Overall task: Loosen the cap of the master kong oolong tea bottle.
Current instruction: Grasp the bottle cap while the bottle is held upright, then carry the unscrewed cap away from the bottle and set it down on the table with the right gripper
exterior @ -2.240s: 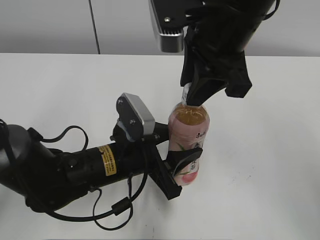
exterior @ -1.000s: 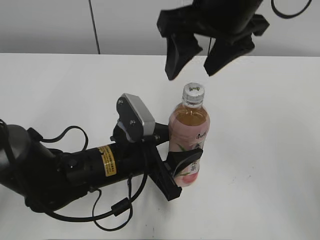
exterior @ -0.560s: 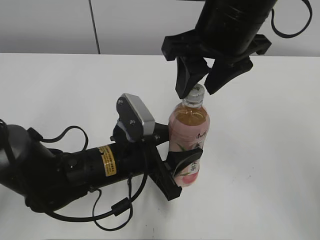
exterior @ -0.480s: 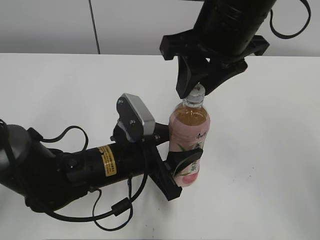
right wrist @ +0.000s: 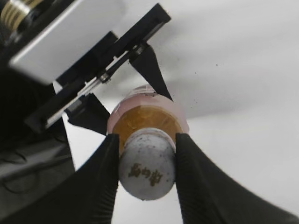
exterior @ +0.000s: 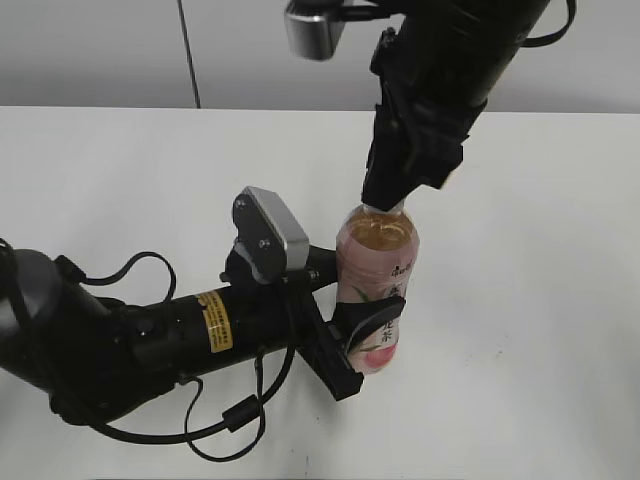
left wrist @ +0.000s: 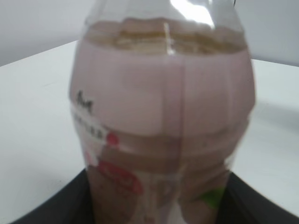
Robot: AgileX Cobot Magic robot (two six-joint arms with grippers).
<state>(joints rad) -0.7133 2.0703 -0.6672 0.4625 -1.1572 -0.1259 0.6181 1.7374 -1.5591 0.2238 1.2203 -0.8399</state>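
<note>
**Gripping at both ends: bottle braced low, cap pinched from above**

Standing upright on the white table [exterior: 540, 300] is the slim clear plastic bottle of amber tea with its pale pink label [exterior: 376, 290], near the middle of the exterior view. The black left gripper [exterior: 362, 340] reaches in from the lower left and is closed on the bottle's lower body, one finger across the label front, one behind. Left wrist view: the bottle [left wrist: 163, 126] fills the picture, blurred, dark finger edges touching it at both lower corners.

The black right gripper [exterior: 385, 200] comes down from above, its fingers covering the bottle's neck. Right wrist view: the small round white plastic screw cap [right wrist: 147, 170], dark printed mark on top, sits between the two black fingers [right wrist: 100, 182], both pressed against its sides. Gripper [right wrist: 147, 158] clamped on the cap. Amber tea and the bottle [right wrist: 149, 119] shoulder show just beyond.
</note>
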